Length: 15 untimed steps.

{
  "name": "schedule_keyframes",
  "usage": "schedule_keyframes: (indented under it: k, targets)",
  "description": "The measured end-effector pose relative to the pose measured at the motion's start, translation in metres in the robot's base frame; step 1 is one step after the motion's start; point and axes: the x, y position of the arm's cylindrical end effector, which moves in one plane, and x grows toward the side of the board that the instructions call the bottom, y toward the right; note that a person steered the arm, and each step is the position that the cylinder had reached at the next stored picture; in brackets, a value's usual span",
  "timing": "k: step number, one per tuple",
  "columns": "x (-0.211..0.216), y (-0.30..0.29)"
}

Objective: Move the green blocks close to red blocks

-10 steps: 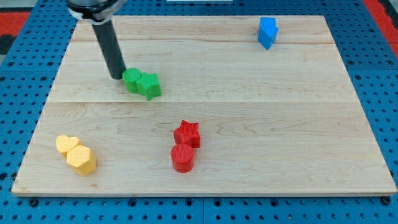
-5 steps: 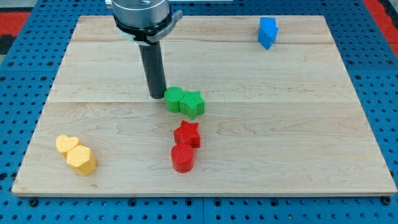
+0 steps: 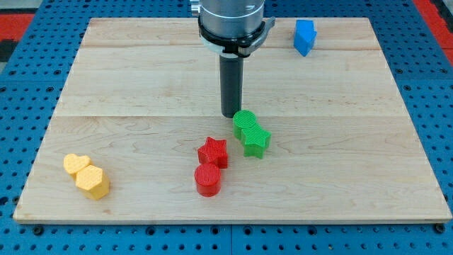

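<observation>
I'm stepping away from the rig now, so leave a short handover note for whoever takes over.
My tip is down on the wooden board, touching the upper-left edge of the green cylinder.
The green star sits against that cylinder, toward the view's bottom right.
The red star and red cylinder lie just to the view's left of the greens, with a small gap.
Done: greens are near the reds.
Left: perhaps a small nudge toward the view's left to close the gap.
</observation>
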Motion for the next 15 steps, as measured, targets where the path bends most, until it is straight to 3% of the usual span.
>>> schedule_keyframes:
  k: [3,6,8,10,12,15]
  targets:
    - [0.028,0.014]
    - [0.014,0.026]
    - [0.045,0.032]
    - [0.042,0.038]
    - [0.038,0.085]
    - [0.058,0.045]
